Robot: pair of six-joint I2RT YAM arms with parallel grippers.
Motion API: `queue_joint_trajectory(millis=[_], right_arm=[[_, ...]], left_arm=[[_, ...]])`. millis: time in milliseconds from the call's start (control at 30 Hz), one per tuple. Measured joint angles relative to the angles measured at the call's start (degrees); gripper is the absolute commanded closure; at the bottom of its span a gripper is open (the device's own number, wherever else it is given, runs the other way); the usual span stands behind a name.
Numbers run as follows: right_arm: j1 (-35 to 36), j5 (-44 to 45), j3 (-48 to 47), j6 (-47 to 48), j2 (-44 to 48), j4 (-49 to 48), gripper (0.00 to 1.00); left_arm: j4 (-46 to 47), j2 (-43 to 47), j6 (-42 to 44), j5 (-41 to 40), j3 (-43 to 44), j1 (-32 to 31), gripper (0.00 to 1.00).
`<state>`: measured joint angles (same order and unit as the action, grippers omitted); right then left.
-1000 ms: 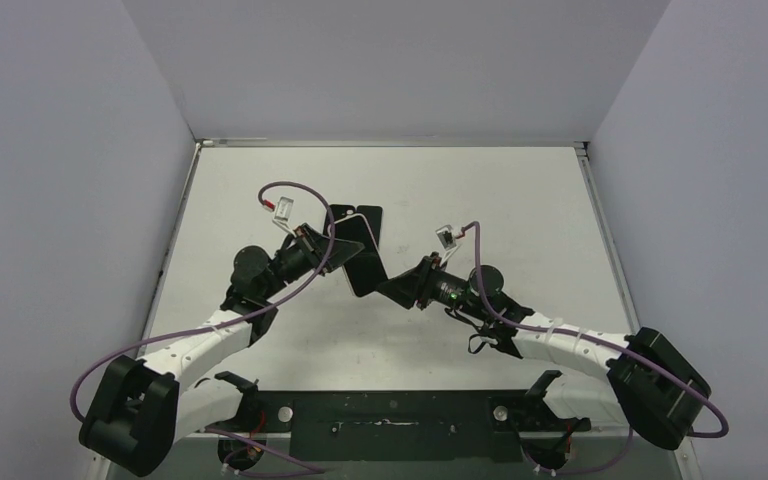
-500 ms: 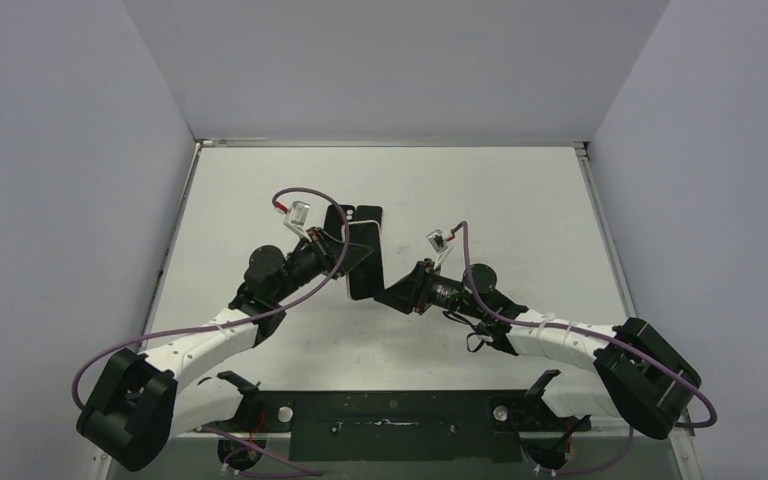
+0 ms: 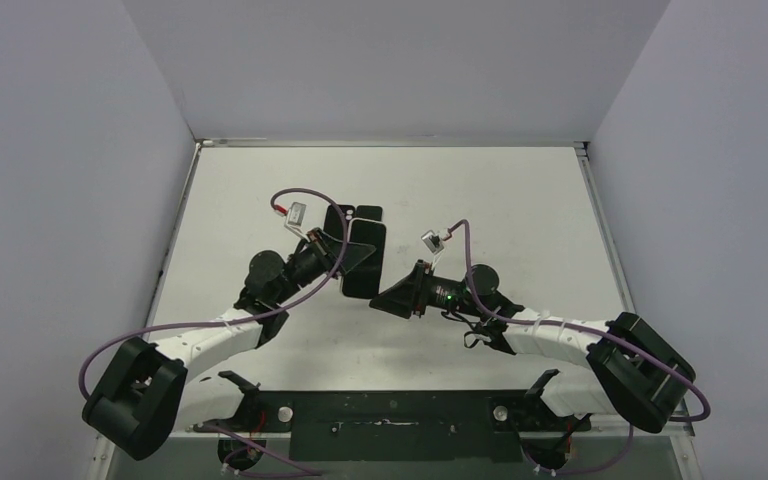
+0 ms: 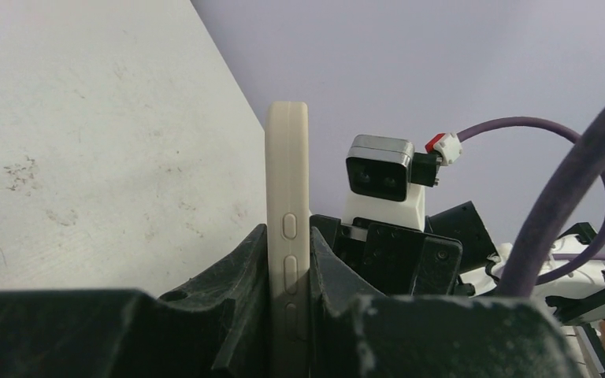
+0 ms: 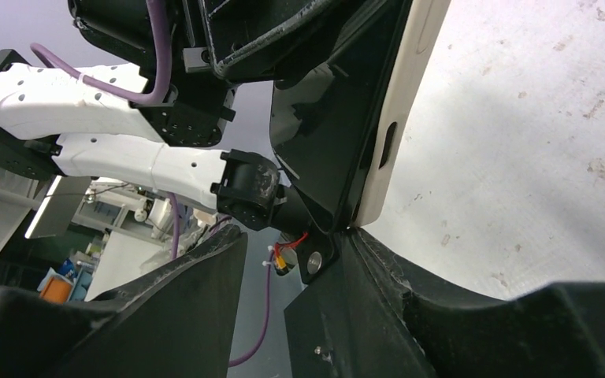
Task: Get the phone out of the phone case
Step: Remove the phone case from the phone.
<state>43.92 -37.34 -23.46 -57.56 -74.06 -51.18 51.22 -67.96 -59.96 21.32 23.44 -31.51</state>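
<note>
The phone point(image 3: 365, 258), dark screen showing, sits in a cream case and is held flat above the table. My left gripper point(image 3: 344, 252) is shut on it; in the left wrist view the case's buttoned side point(image 4: 287, 228) stands clamped between both black fingers point(image 4: 240, 276). My right gripper point(image 3: 392, 297) is open at the phone's lower end. In the right wrist view the black screen point(image 5: 327, 118) and cream case edge point(image 5: 400, 110) rise above my spread jaws point(image 5: 295, 260). One right fingertip point(image 5: 378, 260) touches the case's lower corner.
The white table point(image 3: 500, 200) is walled by pale panels on three sides. Purple cables point(image 3: 290, 195) loop over both wrists. The right wrist's camera point(image 4: 378, 173) shows close behind the phone in the left wrist view. A black base bar point(image 3: 390, 415) runs along the near edge.
The left gripper has shifted right and turned the phone straighter. The right gripper has moved left, closing in on the phone's lower end.
</note>
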Motion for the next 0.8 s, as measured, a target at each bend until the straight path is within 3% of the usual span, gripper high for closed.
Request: queue_joint_trajectory(millis=[500,800], right_arm=[[-0.09,-0.13,0.02,-0.83,-3.50,-7.15,0.48],[-0.07,1.81,0.02,-0.48,-0.87,-6.99,0.39]], left_arm=[[7.89,2.58,-4.33,-1.57,-3.39,-0.02,1.00],[-0.52,6.75,-0.46,-5.92,-3.45,1.09,1.00]])
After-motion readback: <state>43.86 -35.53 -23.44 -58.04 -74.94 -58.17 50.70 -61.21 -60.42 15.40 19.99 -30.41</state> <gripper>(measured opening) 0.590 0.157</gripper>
